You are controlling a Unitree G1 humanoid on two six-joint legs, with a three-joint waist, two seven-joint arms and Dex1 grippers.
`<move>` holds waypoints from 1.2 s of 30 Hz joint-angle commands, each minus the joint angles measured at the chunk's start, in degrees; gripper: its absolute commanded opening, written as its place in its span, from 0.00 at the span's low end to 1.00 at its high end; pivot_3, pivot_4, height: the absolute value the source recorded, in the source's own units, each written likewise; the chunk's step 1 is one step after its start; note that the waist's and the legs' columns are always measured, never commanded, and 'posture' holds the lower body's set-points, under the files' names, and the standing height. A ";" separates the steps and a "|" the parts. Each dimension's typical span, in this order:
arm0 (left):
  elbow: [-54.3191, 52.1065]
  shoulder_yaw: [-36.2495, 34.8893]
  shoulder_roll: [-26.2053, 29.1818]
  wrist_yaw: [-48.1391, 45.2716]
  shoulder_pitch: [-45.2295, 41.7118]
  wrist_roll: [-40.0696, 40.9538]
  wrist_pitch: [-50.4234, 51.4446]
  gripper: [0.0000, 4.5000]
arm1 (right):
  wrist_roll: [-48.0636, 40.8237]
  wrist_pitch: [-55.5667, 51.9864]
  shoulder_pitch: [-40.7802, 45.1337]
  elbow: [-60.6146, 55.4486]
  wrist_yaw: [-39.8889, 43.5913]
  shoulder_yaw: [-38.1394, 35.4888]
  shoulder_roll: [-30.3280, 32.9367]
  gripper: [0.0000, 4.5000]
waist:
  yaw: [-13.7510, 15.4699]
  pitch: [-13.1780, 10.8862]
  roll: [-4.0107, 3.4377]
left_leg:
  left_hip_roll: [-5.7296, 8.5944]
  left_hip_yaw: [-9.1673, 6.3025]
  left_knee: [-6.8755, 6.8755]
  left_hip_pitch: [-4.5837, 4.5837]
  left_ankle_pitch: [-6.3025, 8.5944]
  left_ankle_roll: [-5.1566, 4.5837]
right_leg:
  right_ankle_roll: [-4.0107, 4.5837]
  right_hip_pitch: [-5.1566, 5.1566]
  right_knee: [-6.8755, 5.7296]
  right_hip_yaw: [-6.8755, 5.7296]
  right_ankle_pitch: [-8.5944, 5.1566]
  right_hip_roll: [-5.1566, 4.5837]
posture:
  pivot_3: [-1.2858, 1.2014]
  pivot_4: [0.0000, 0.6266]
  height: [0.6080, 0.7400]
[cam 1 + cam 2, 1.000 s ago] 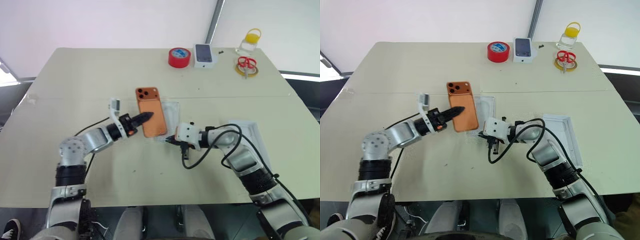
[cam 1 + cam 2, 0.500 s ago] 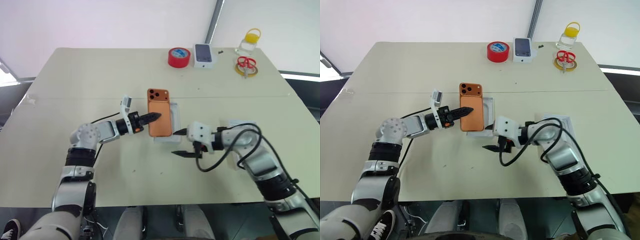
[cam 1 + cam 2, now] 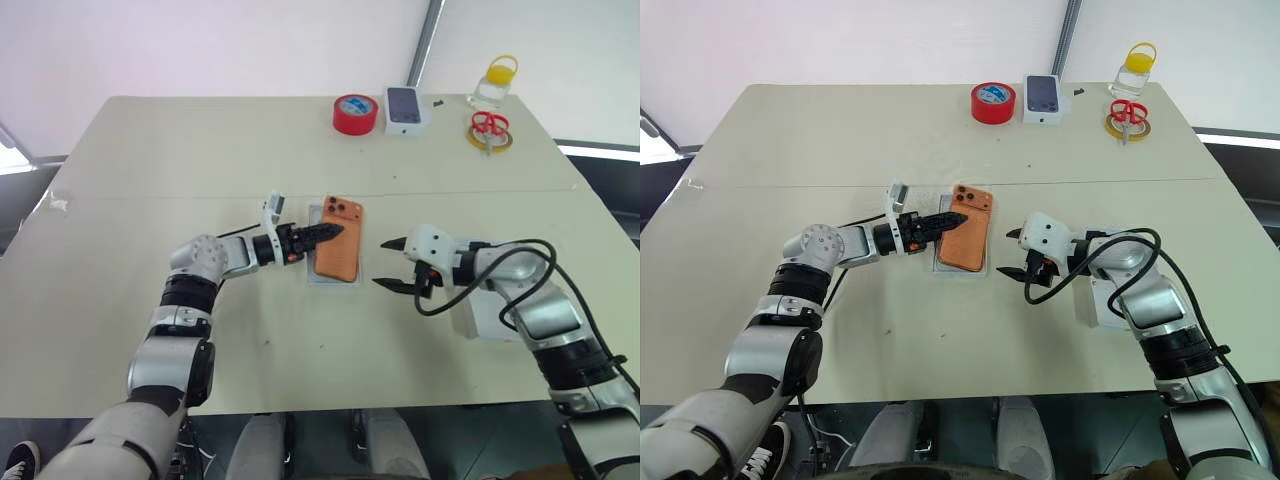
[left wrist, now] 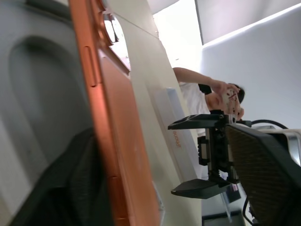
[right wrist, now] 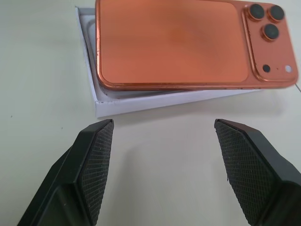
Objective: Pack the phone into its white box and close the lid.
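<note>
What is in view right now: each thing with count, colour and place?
phone: 1, orange, lying on the white box, mid-table
white box: 1, white, under the phone
lid: 1, white, by right forearm
tape roll: 1, red, far edge
small phone box: 1, white with dark phone pictured on top, beside tape roll
scissors: 1, red handles, far right
bottle: 1, yellow cap, far right
left gripper: 1, black, at phone
right gripper: 1, black, open, right of box

bare table [image 3: 300, 330] before the white box [image 5: 141, 101], left tool [image 3: 325, 234] over phone [image 3: 339, 252]
</note>
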State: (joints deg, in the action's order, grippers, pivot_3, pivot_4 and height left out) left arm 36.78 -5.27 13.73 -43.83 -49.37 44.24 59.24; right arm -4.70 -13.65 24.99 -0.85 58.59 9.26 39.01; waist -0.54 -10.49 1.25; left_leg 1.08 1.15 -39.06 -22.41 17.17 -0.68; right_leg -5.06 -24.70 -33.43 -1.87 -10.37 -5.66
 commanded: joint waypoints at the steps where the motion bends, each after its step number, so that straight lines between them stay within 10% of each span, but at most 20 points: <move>1: -3.48 -0.97 0.17 1.50 -0.65 -0.78 2.19 0.95 | 0.27 1.52 0.73 -0.46 -0.71 -0.13 -0.35 0.80 | 0.00 0.00 0.00 | 0.00 0.00 0.00 0.00 0.00 0.00 | 0.00 0.00 -0.01 0.00 0.00 0.00 | 0.52 0.24 1.00; 31: -27.93 -4.85 6.55 11.37 5.65 -2.57 10.04 0.95 | 3.90 6.60 3.63 6.52 -1.26 3.00 -1.79 0.80 | -0.07 0.00 -0.02 | 0.01 -0.01 -0.01 0.01 -0.03 0.06 | -0.03 0.00 -0.06 0.02 0.02 0.00 | 0.52 0.24 1.00; 36: -29.66 -4.68 7.79 10.77 7.11 -7.25 -3.03 0.55 | 2.97 4.54 5.23 9.08 -2.27 0.58 -1.84 0.60 | -0.02 0.00 -0.02 | 0.02 -0.01 -0.01 0.01 -0.03 0.07 | -0.02 0.00 -0.04 0.03 0.03 -0.03 | 0.52 0.24 1.00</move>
State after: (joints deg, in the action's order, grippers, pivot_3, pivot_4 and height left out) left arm 9.56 -11.60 20.54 -31.97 -42.87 39.60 61.43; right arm -1.00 -9.28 28.41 8.42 57.32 12.46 36.87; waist -0.56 -10.49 1.24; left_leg 1.10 1.15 -39.07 -22.40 17.13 -0.60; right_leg -5.08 -24.70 -33.48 -1.83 -10.35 -5.69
